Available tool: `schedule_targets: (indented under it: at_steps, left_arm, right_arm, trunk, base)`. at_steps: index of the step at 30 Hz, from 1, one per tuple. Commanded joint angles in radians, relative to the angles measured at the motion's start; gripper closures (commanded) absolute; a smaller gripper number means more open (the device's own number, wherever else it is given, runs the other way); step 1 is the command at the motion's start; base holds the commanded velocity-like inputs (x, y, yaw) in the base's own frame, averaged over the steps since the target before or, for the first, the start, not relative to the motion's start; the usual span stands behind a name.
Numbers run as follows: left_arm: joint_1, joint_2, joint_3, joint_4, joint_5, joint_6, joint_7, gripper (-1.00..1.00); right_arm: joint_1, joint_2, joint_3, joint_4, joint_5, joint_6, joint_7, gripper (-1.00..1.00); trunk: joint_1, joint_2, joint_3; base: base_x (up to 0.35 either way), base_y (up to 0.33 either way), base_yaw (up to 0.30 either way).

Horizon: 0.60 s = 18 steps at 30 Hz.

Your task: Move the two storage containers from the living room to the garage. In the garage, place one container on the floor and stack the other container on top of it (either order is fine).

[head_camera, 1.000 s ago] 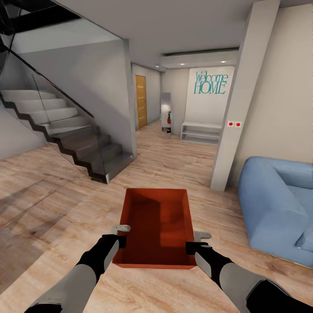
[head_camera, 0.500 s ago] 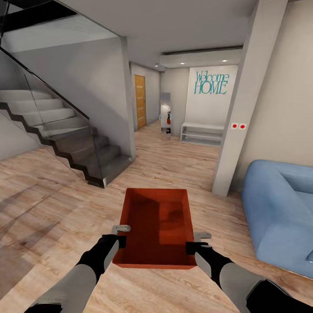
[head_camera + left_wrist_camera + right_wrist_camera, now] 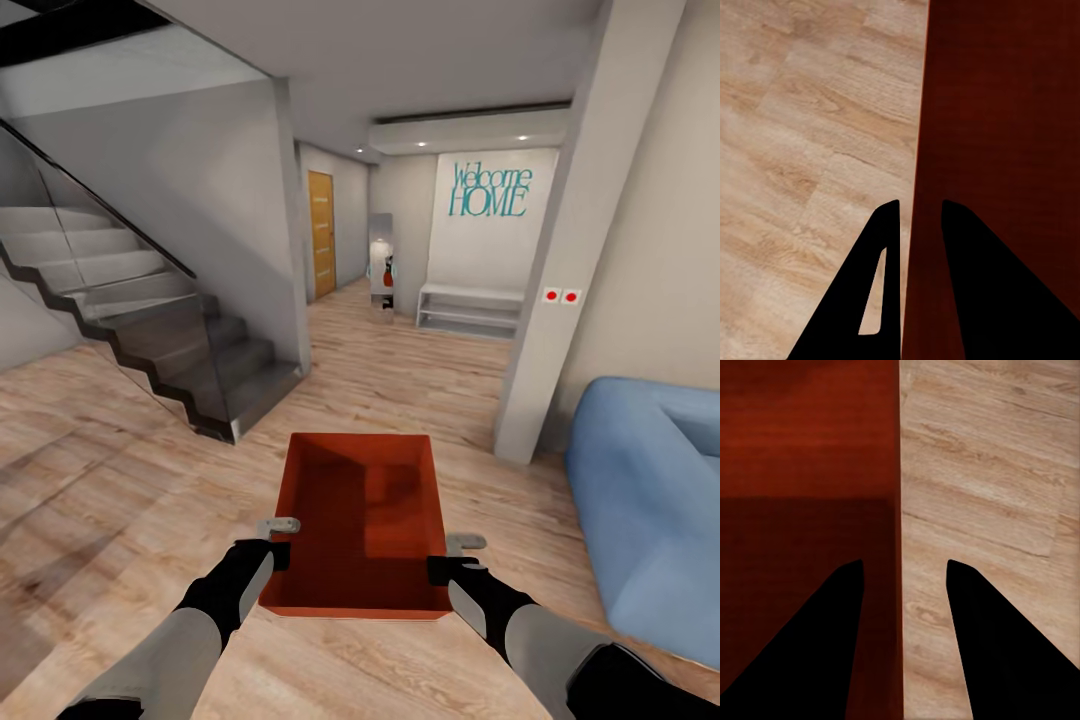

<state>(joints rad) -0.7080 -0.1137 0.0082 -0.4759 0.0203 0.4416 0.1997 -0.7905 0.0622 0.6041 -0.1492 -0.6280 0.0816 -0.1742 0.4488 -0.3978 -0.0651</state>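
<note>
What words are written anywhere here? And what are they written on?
"Welcome HOME": teal letters on the white wall at the far end of the hall, above a low white bench.
The two red dots on the pillar carry no text I can read.
The storage container shows no label or writing.

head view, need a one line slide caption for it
Both grippers, left and right, carry an orange-red storage container over wood-plank floor toward a hallway.
</note>
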Motion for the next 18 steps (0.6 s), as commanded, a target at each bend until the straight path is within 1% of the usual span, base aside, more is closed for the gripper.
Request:
schedule_targets:
  at_steps: [1, 18]
  left_arm:
    - [-0.001, 0.003, 0.006, 0.0, -0.016, 0.009, 0.009, 1.0]
    - [-0.001, 0.003, 0.009, 0.0, -0.016, 0.009, 0.009, 1.0]
  right_arm:
    - [-0.001, -0.001, 0.032, -0.007, 0.004, 0.004, -0.004, 1.0]
    - [-0.001, -0.003, 0.033, -0.007, 0.004, 0.003, -0.004, 1.0]
  trunk:
    - [0.001, -0.002, -0.002]
    - [0.001, -0.002, -0.002]
  base:
    - [0.322, 0.0, 0.0]
    - [0.322, 0.0, 0.0]
